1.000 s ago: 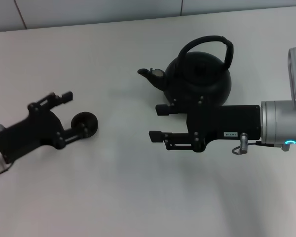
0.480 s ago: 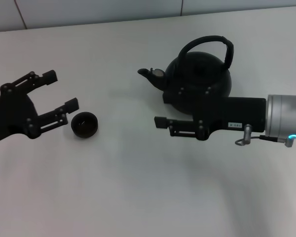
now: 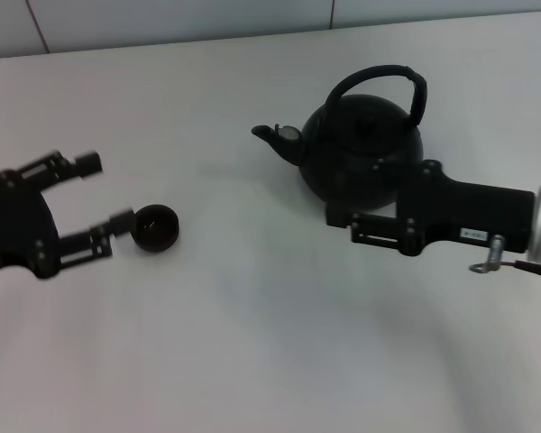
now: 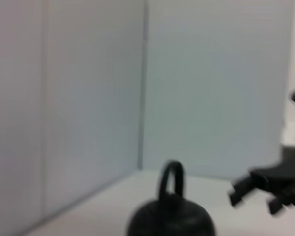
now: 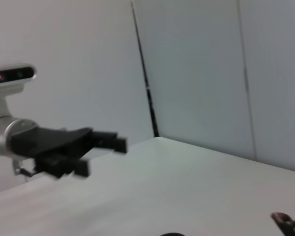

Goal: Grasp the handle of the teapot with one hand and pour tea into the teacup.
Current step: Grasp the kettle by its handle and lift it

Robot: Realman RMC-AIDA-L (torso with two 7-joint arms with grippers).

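The black teapot [image 3: 365,149] stands at the back right of the white table, spout pointing left, with its arched handle [image 3: 406,79] upright. The small black teacup [image 3: 155,227] stands alone at the left. My left gripper [image 3: 105,192] is open; its nearer fingertip is just left of the teacup and the cup is outside the jaws. My right gripper [image 3: 343,194] is open, level, and in front of the teapot's lower body, well below the handle. The left wrist view shows the teapot [image 4: 169,221], its handle [image 4: 171,178] and the right gripper [image 4: 265,189] beyond. The right wrist view shows the left gripper [image 5: 96,152] farther off.
The white table [image 3: 252,343] ends at a grey panelled wall [image 3: 162,18] at the back. Bare tabletop lies between the teacup and the teapot and along the front.
My left gripper has drawn back left from the teacup, which it touched before. My right gripper has pulled back to the right along the teapot's front. Teapot and teacup have stayed put.
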